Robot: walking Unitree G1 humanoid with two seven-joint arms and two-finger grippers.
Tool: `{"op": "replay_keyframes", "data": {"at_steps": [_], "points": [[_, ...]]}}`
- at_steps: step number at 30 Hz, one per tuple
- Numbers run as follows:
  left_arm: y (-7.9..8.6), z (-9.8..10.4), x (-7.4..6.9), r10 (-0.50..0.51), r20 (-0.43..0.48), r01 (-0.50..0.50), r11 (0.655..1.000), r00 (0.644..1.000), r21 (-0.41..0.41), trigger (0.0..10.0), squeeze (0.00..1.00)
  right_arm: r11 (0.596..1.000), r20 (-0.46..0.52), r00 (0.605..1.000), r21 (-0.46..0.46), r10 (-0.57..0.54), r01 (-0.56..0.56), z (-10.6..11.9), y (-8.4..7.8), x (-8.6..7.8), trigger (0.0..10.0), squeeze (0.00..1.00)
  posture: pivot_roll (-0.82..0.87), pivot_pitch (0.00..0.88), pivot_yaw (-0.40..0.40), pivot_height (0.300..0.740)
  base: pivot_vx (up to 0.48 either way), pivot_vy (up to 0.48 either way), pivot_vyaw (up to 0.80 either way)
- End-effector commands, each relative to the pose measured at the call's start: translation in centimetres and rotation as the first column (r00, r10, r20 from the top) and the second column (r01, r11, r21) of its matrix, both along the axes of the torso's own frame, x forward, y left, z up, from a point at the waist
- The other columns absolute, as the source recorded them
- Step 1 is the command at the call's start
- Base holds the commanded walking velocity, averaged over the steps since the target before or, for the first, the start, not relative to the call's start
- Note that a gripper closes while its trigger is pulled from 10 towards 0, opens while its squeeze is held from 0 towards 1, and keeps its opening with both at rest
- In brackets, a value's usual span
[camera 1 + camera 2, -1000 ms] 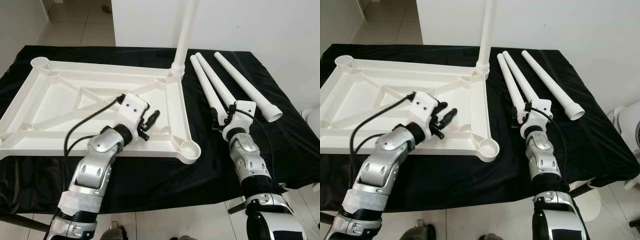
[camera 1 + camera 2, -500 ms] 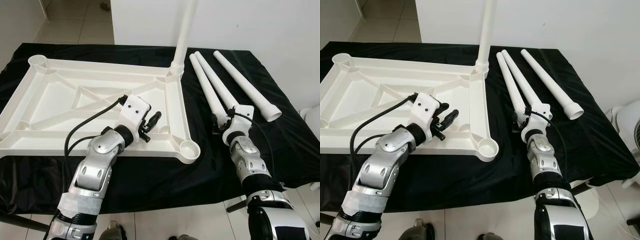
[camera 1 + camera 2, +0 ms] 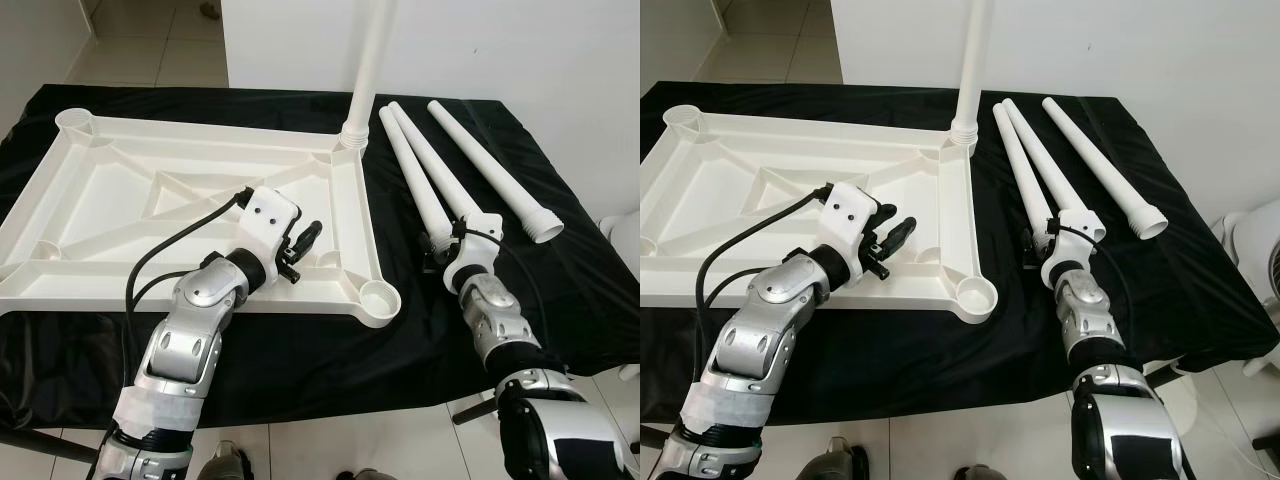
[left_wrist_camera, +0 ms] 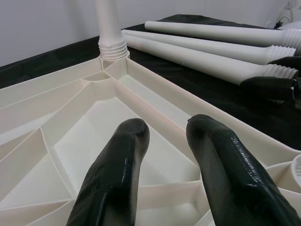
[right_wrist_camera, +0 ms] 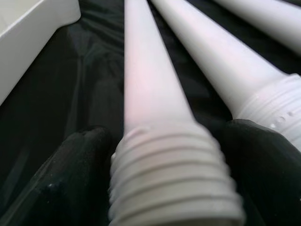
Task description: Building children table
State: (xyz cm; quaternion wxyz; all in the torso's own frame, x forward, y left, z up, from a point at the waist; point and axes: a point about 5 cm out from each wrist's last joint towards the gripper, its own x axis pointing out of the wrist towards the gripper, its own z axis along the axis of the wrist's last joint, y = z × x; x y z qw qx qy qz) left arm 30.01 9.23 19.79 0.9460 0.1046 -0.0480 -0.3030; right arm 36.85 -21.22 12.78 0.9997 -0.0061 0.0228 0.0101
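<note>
Tabletop: inverted at worktop's left, sockets up for legs; one leg fitted at far-right socket | right tool: fingers astride nearest loose leg's threaded end, not clamped | left tool: narrow gap, empty, over tabletop.

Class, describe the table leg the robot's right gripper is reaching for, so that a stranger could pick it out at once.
On the black cloth, right of the upturned white tabletop, lie three loose white legs. The one meant is the leg nearest the tabletop; unlike its neighbours, its threaded end sits between the right gripper's black fingers.
</note>
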Motion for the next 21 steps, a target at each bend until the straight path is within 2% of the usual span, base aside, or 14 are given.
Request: {"op": "replay_keyframes", "data": {"at_steps": [1,2,3,4,5,6,9,10,13,14,16,17,18,21], "points": [[0.2,0.0,-0.1,0.051,0.002,-0.051,0.999,0.999,-0.002,10.0,0.0,1.0,-0.023,1.0,-0.018,0.001,-0.001,-0.4,-0.3,0.0,10.0,0.0,0.07,0.119,-0.06,0.74,0.0,0.0,0.0],[0.3,0.0,-0.1,0.053,0.004,-0.053,0.999,0.999,0.0,10.0,0.0,1.0,-0.017,1.0,-0.007,0.01,-0.01,-0.4,-0.3,0.0,7.4,0.0,0.07,0.118,-0.059,0.74,0.0,0.0,0.0],[0.3,0.0,-0.1,0.053,0.004,-0.053,0.999,0.999,0.0,10.0,0.0,1.0,-0.017,1.0,-0.007,0.01,-0.01,-0.4,-0.3,0.0,7.4,0.0,0.07,0.118,-0.059,0.74,0.0,0.0,0.0],[0.3,0.0,-0.1,0.057,0.005,-0.057,0.998,0.998,0.001,10.0,0.0,1.0,-0.015,1.0,-0.003,0.014,-0.014,-0.3,-0.3,0.1,4.9,0.02,0.07,0.118,-0.059,0.74,0.0,0.0,0.0],[0.4,0.1,-0.1,0.059,0.005,-0.059,0.998,0.998,0.002,10.0,0.0,1.0,-0.029,0.999,0.005,0.013,-0.013,-0.5,-0.4,0.1,3.9,0.07,0.08,0.116,-0.056,0.74,0.0,0.0,0.0],[0.4,0.1,-0.1,0.061,0.009,-0.061,0.998,0.998,0.006,10.0,0.0,1.0,-0.036,0.999,0.005,0.01,-0.01,-0.5,-0.4,0.1,2.3,0.07,0.08,0.116,-0.056,0.74,0.0,0.0,0.0],[0.5,0.2,-0.1,0.061,0.011,-0.061,0.998,0.998,0.008,10.0,0.0,1.0,-0.047,0.999,0.006,0.005,-0.004,-0.6,-0.5,0.2,2.1,0.07,0.09,0.115,-0.055,0.74,0.0,0.0,0.0],[0.5,0.3,-0.1,0.062,0.013,-0.062,0.998,0.998,0.012,10.0,0.0,1.0,-0.058,0.998,0.02,0.019,-0.018,-0.7,-0.4,0.2,0.0,0.14,0.09,0.113,-0.054,0.74,0.0,0.0,0.0],[0.7,0.4,0.0,0.064,0.015,-0.065,0.998,0.998,0.015,10.0,0.0,0.999,-0.069,0.997,0.037,0.027,-0.024,-1.0,-0.4,0.1,0.0,0.19,0.09,0.112,-0.054,0.74,0.0,0.0,0.0],[0.8,0.5,0.0,0.067,0.021,-0.068,0.998,0.998,0.019,10.0,0.0,0.999,-0.083,0.996,0.031,0.027,-0.024,-1.2,-0.3,0.1,1.0,0.25,0.09,0.112,-0.054,0.74,0.0,0.0,0.0],[0.8,0.5,0.0,0.067,0.021,-0.068,0.998,0.998,0.019,10.0,0.0,0.999,-0.083,0.996,0.031,0.027,-0.024,-1.2,-0.3,0.1,1.0,0.25,0.09,0.112,-0.054,0.74,0.0,0.0,0.0],[0.9,0.6,0.1,0.069,0.024,-0.069,0.997,0.997,0.02,10.0,0.0,1.0,-0.107,0.994,0.02,0.025,-0.023,-1.5,-0.3,0.0,4.9,0.23,0.09,0.104,-0.054,0.74,0.0,0.0,0.0],[1.0,0.8,0.2,0.073,0.03,-0.074,0.997,0.997,0.022,10.0,0.0,0.999,-0.132,0.991,0.032,0.031,-0.027,-1.9,-0.2,-0.1,10.0,0.22,0.09,0.101,-0.056,0.74,0.0,0.0,0.0],[1.1,0.9,0.3,0.078,0.036,-0.079,0.997,0.996,0.024,10.0,0.0,0.999,-0.154,0.987,0.031,0.037,-0.033,-2.4,-0.1,-0.2,10.0,0.16,0.09,0.1,-0.056,0.74,0.0,0.0,0.0]]}}
